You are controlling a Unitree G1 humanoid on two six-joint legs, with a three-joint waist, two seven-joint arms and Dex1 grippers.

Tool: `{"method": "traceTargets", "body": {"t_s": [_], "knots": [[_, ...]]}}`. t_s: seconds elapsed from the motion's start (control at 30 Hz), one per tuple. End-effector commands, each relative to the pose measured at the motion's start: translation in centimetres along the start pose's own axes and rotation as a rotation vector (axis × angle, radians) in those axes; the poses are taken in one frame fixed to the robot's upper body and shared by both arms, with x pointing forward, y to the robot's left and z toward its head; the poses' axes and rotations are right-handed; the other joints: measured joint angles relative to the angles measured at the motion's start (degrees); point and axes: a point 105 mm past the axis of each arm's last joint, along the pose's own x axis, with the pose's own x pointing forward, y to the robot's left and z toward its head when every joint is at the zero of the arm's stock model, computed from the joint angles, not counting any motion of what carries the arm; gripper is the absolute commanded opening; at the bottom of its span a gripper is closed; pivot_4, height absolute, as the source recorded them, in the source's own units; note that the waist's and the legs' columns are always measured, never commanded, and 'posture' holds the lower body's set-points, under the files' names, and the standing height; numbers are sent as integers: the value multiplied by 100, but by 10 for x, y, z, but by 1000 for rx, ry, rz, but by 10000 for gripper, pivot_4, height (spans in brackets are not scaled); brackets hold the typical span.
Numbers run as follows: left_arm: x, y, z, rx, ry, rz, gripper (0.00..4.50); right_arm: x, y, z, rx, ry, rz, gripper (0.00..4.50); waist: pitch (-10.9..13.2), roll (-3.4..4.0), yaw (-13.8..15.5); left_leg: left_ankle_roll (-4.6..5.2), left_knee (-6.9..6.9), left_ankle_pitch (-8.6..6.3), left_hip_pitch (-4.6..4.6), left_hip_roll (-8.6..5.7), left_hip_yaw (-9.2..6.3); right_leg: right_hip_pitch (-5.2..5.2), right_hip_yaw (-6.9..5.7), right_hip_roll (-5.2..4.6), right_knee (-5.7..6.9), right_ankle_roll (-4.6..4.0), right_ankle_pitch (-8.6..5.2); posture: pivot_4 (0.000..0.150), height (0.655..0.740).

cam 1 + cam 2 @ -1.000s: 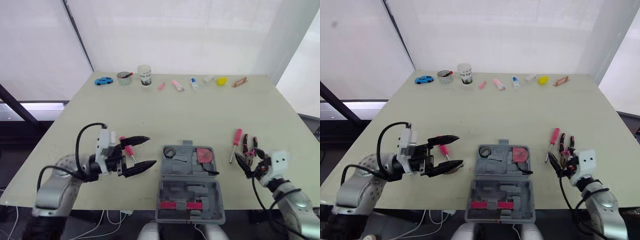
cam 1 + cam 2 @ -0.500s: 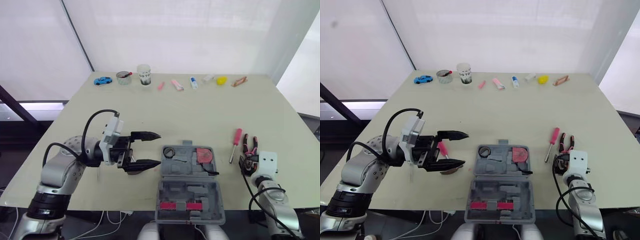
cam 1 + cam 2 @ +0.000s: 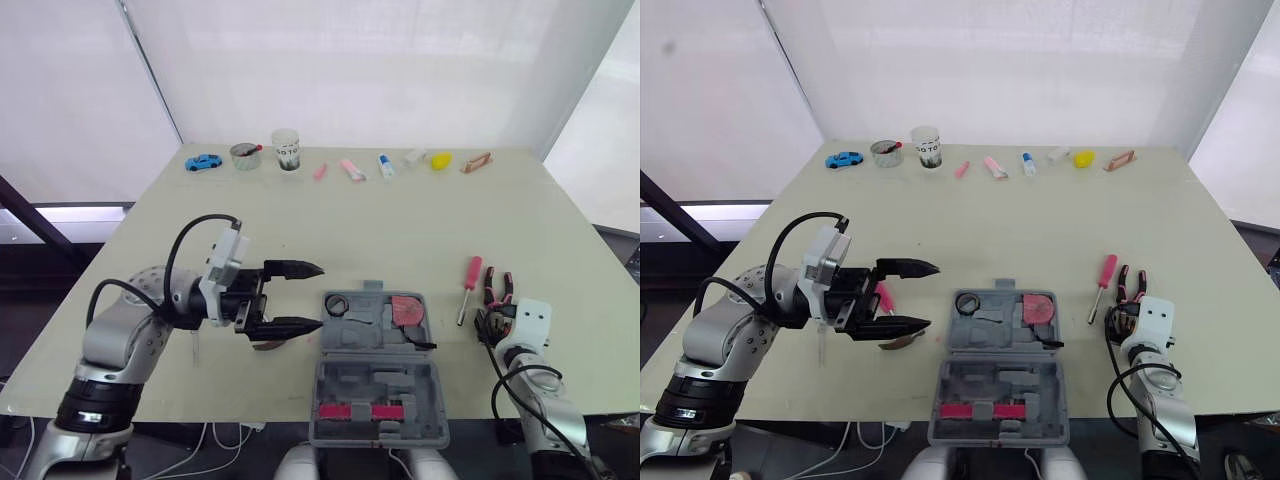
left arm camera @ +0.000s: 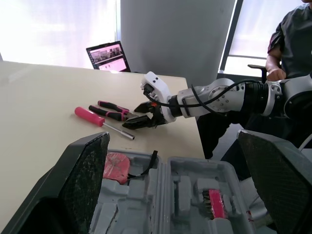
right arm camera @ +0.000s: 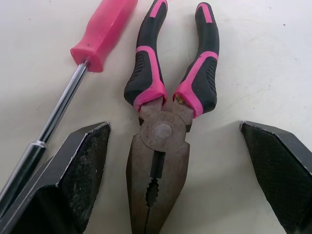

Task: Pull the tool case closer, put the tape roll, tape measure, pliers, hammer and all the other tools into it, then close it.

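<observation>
**Right gripper poised over the pliers.** The pliers (image 5: 158,130) lie flat on the table (image 3: 400,225), to the right of the open tool case (image 3: 380,400) and well apart from it. The right gripper (image 5: 174,126) hovers directly over them with its two black fingers spread wide, one on each side and neither touching.

The long axis of the pliers runs along the gripper's own line of sight. The nose end points back toward the wrist and the pink-and-black handles point away, toward the far edge of the table. A closing grasp would therefore meet the tool across its width, near the pivot.

The pink-handled screwdriver (image 5: 59,105) lies just beside the pliers on the case side, nearly parallel. Its shaft is close to one finger but lies outside it and would not be caught in the same grasp.

The left gripper (image 3: 318,296), also spread and empty, hangs on the opposite side of the case, so the right arm is clearly the nearer.

A tape roll (image 3: 338,304) and a red tape measure (image 3: 407,310) already sit in the case.

No brand is legible on the tools. The paper cup (image 3: 286,150) at the far edge carries dark lettering, probably too small to read reliably.
</observation>
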Motion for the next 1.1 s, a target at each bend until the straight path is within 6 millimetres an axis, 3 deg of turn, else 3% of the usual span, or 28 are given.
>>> {"method": "traceTargets", "body": {"t_s": [0.03,0.07,0.23,0.53,0.8,1.1], "knots": [[4,-3,6,34,-6,-16,45000,2,-1,1,15,-11,-10,31692,0,0,-6,0,0,0,0,0,0,0,2,0,0,0,0,1500,7400],[4,-3,6,32,-6,-16,45000,3,-1,1,12,-11,-10,29803,0,-1,-12,0,0,0,1,0,0,0,2,0,0,0,0,1500,7400],[3,-4,5,26,-11,-8,45000,6,1,-3,-20,-8,-1,9852,-1,-1,-13,0,0,0,2,1,0,1,2,2,1,0,0,1500,7400],[0,-3,4,26,-13,5,45000,7,-8,-10,-81,9,6,9789,-5,-8,-14,0,3,0,10,0,1,7,17,5,1,-1,0,1500,7400],[-3,-2,4,30,-22,13,45000,2,-19,14,-100,-85,13,9789,-4,-7,-2,0,3,0,9,0,0,7,21,7,1,0,0,1500,7400],[-5,-1,3,51,-32,11,45000,-28,-56,47,-247,-163,115,9789,10,15,5,1,-1,0,-5,-4,4,0,17,7,-6,2,-1,1500,7400]]}}
